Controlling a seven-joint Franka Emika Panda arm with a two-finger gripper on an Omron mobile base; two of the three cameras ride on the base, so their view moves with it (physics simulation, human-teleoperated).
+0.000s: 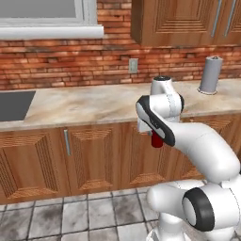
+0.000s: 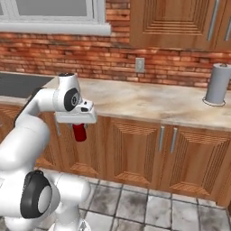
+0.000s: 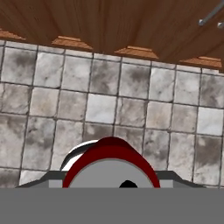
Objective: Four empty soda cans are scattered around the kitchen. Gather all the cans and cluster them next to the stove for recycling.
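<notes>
A red soda can (image 2: pixel 79 131) with a silver top hangs below my hand, in front of the wooden cabinet doors and lower than the counter's edge. My gripper (image 2: pixel 80 127) is shut on it and points down at the floor. In the left base view the soda can (image 1: pixel 156 140) pokes out from behind my forearm. In the hand view the soda can (image 3: pixel 111 166) sits between the jaws, with grey floor tiles beneath it. The stove is in view at the left.
A marble counter (image 1: pixel 94 103) runs along the brick wall above wooden cabinets (image 2: pixel 135 149). A tall grey canister (image 1: pixel 209 75) stands on it at the right. A dark stove (image 1: pixel 14 104) lies at the left under the window. Tiled floor (image 3: pixel 100 109) lies below.
</notes>
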